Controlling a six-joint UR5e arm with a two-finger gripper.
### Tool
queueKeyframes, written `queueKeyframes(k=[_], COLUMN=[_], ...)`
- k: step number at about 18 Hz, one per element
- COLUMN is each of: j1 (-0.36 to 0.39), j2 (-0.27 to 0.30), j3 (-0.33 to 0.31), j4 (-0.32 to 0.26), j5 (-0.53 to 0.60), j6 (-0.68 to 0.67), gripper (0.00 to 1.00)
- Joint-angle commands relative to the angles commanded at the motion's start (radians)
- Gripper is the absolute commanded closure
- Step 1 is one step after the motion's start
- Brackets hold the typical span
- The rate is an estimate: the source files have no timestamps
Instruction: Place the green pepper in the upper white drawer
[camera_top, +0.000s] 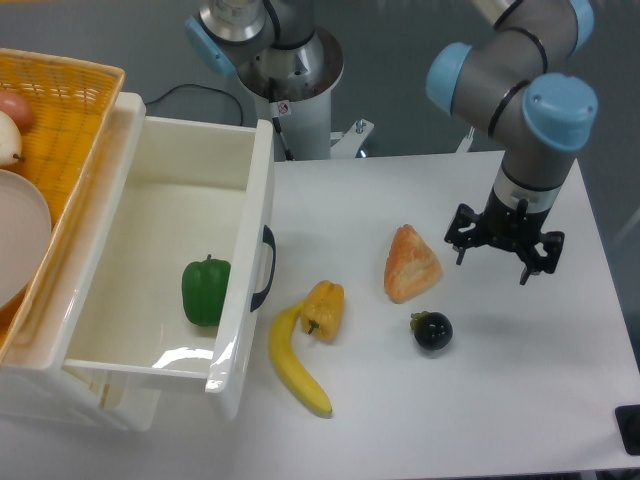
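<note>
The green pepper (205, 290) lies inside the upper white drawer (150, 205), near its front wall, stem up. The drawer is pulled open, with its dark curved handle (265, 268) facing the table. My gripper (494, 266) hangs over the right side of the table, far from the drawer, pointing down. Its fingers (462, 249) are spread apart and hold nothing.
On the table lie a yellow-orange pepper (323, 307), a banana (293, 362), a bread piece (409, 263) and a dark round fruit (432, 330). An orange woven basket (50, 110) with a white bowl (18, 235) stands at the left. The arm's base (285, 70) is at the back.
</note>
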Motion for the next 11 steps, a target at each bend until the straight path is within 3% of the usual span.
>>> queueKeyframes(k=[6, 11], j1=[-0.002, 0.006], j2=[-0.048, -0.075], j3=[0.002, 0.005], j4=[0.000, 0.005], j5=[0.048, 0.049], j6=[0.198, 0.270], gripper=[0.00, 0.00])
